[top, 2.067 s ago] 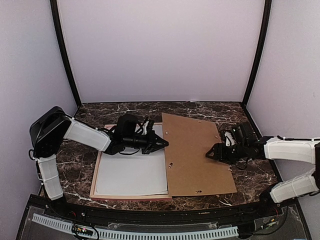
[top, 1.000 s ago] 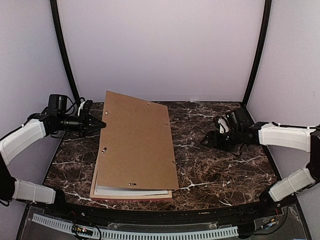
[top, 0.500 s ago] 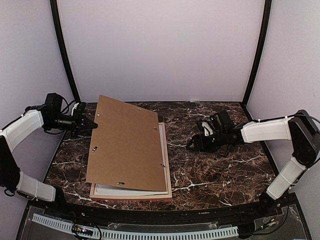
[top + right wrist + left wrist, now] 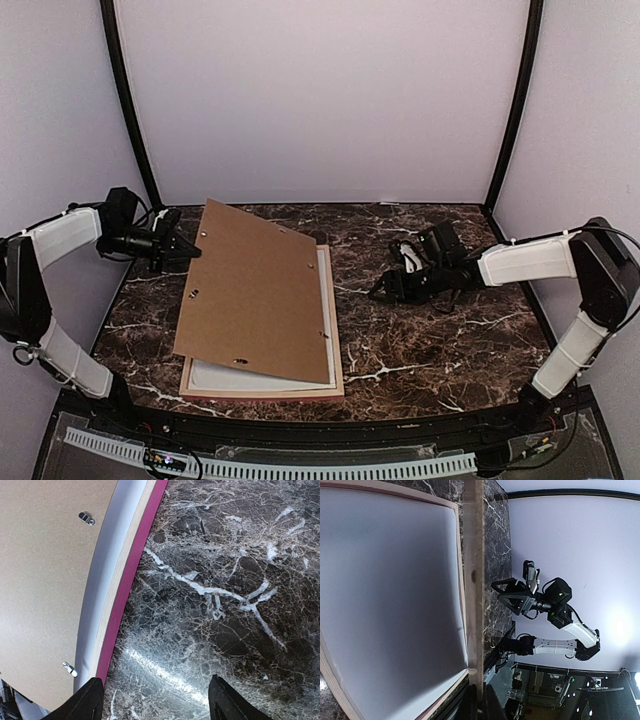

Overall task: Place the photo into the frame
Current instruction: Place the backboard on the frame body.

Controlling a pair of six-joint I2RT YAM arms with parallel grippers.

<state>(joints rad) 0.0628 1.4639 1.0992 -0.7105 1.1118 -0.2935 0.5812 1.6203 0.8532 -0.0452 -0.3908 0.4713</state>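
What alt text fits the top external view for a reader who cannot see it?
The left gripper holds a brown backing board by its left edge, tilted above a pink-edged frame lying flat on the marble table with a white sheet inside. The right gripper hovers open to the right, touching nothing.

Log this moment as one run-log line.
left gripper: shut on backing board, tilted over frame | right gripper: open, empty, above table beside frame | frame: back up, white sheet inside

Most of the frame (image 4: 262,395) is covered by the tilted backing board (image 4: 258,295); the white sheet (image 4: 212,378) beneath is seen only along two edges.
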